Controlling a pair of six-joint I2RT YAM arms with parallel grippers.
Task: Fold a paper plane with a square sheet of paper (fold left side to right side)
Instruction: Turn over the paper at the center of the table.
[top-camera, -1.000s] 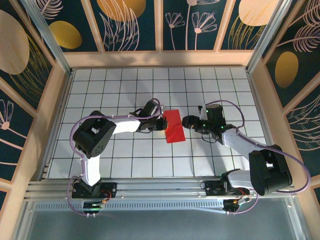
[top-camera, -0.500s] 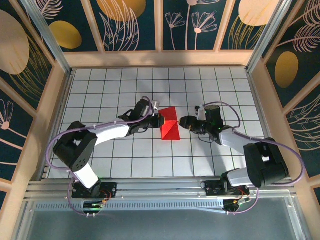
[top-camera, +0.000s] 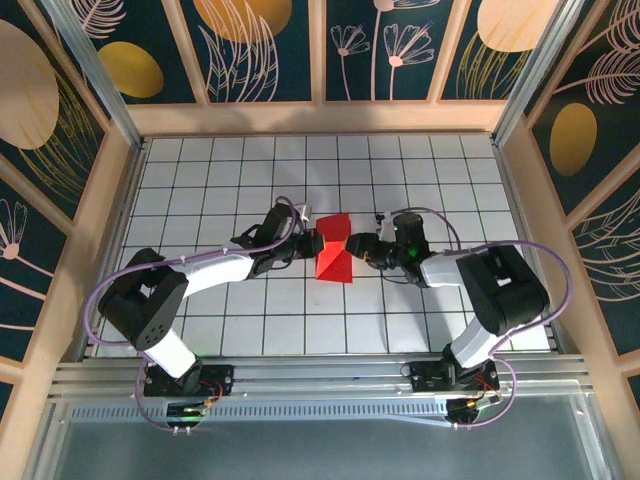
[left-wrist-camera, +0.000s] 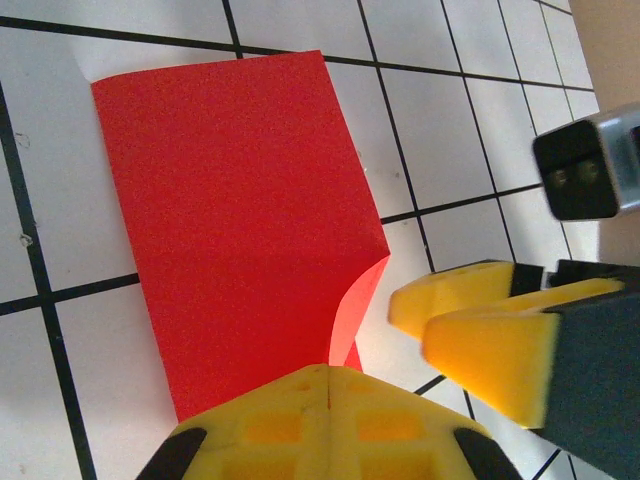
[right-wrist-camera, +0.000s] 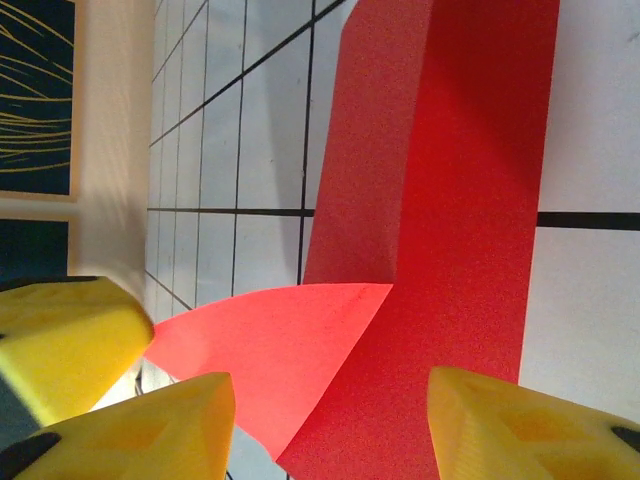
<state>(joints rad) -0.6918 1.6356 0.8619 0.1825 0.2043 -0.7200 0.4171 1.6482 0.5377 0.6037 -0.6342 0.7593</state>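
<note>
- The thin, bright red square sheet of paper (top-camera: 333, 257) lay folded over on itself near the middle of the white grid-tiled table (top-camera: 200, 180). Its longer side ran from 12 to 6 o'clock in the top view.
- In the left wrist view, the sheet (left-wrist-camera: 230, 200) rested flat on the tiles except at its 5 o'clock corner, where the top layer curled up off the surface.
- The left gripper (top-camera: 308, 243) sat at the sheet's 9 o'clock in the top view. Its yellow fingers (left-wrist-camera: 328, 375) were pressed together with no gap, pinching that raised corner.
- The right gripper (top-camera: 358, 245) sat at the sheet's 3 o'clock, facing the left one.
- In its own wrist view, the right gripper (right-wrist-camera: 330, 388) had its yellow fingers parted wide. The lifted flap and the sheet (right-wrist-camera: 450, 200) lay between them, and I could not tell whether either finger touched the paper.
- From the left wrist, the right gripper (left-wrist-camera: 420, 325) stood just beside the left fingers, at their 3 o'clock.
- Purple cables (top-camera: 120, 285) looped along both arms.
- Wood-framed dark blue wall panels with gold leaf prints (top-camera: 260, 40) enclosed the table at 9, 12 and 3 o'clock.
</note>
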